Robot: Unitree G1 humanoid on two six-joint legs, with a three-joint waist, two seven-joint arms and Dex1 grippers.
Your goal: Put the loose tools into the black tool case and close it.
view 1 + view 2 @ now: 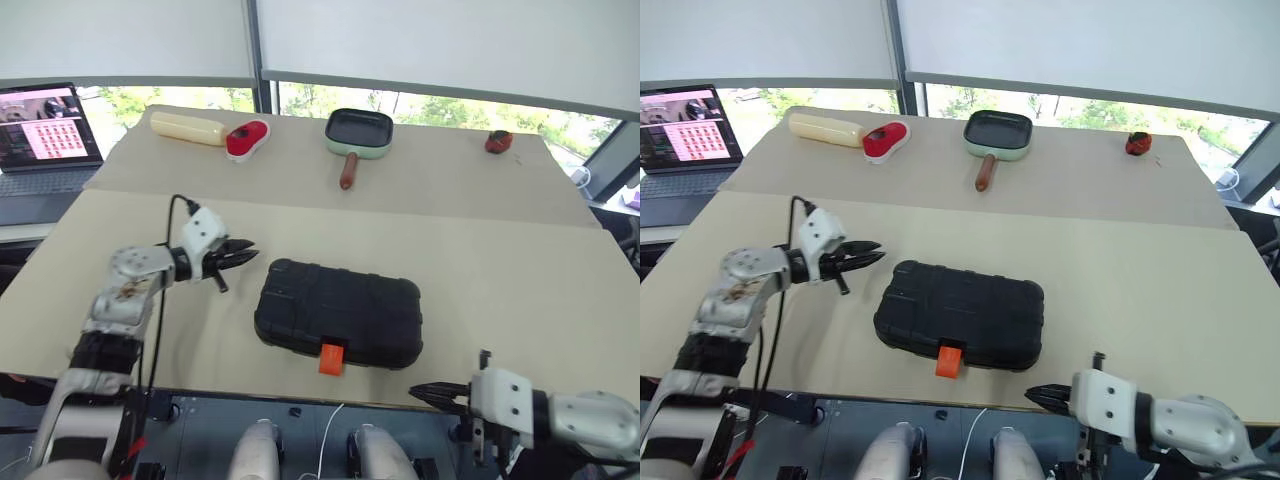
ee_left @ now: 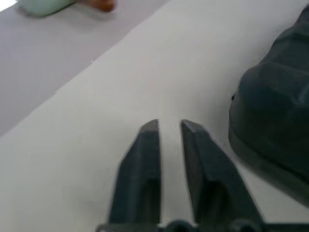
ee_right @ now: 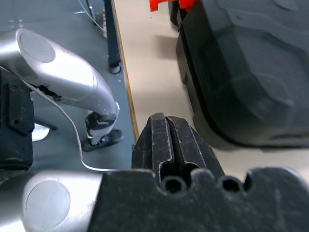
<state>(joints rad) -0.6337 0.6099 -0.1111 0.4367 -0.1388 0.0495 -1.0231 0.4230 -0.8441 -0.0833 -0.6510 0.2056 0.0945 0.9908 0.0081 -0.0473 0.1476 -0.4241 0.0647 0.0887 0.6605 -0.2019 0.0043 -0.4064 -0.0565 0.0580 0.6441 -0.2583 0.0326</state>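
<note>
Black tool case (image 1: 338, 314) lid down, orange latch (image 1: 332, 357) apparently undone; left gripper (image 1: 243, 256) jaws slightly open, right gripper (image 1: 428, 392) jaws together, both empty.

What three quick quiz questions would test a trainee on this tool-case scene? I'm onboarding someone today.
1. True or false: the black tool case is closed.
2. What colour is the latch on the case's near edge?
3. Which end effector is beside the case's left end: A) left end effector, B) right end effector?

Key: 1 true. 2 orange. 3 A; the right one is off the table's near edge.
</note>
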